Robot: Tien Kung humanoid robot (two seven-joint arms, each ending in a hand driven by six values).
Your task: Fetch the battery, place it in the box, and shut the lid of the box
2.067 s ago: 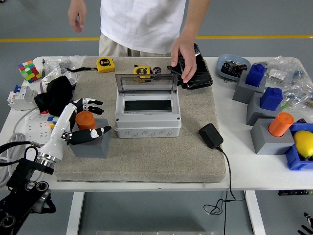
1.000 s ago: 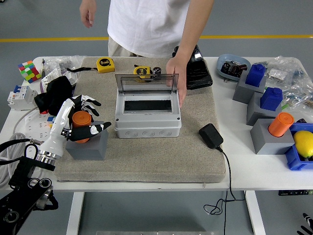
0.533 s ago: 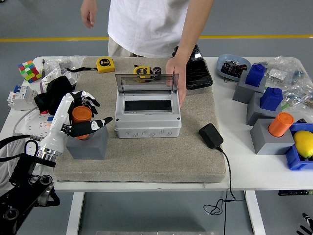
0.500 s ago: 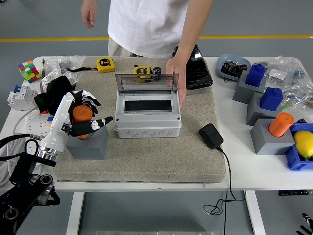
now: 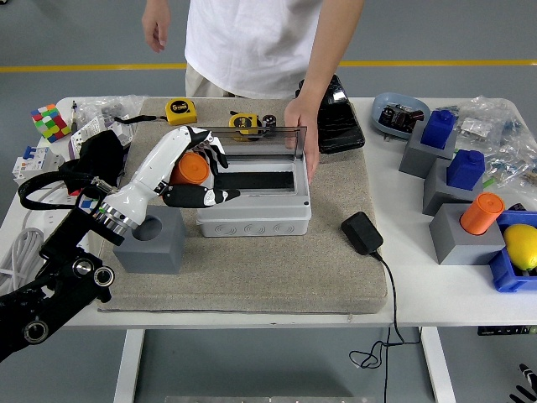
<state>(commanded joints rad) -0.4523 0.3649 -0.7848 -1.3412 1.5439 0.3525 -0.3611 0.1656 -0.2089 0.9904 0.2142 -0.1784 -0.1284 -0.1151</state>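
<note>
left hand (image 5: 195, 172): fingers wrapped round orange battery (image 5: 191, 169) — carried at box (image 5: 253, 197) left edge
lid (image 5: 252, 141): upright, person's hand (image 5: 304, 134) steadies it
holder (image 5: 152, 238): socket vacant

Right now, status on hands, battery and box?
Left hand shut on orange battery, above box's left edge. Right hand just in view at the bottom right corner. Lid upright, held by person's hand. Gray holder empty.

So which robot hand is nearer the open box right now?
Left. The left hand holds the orange battery at the grey box's left edge. The right hand shows only at the bottom right corner, far from it.
</note>
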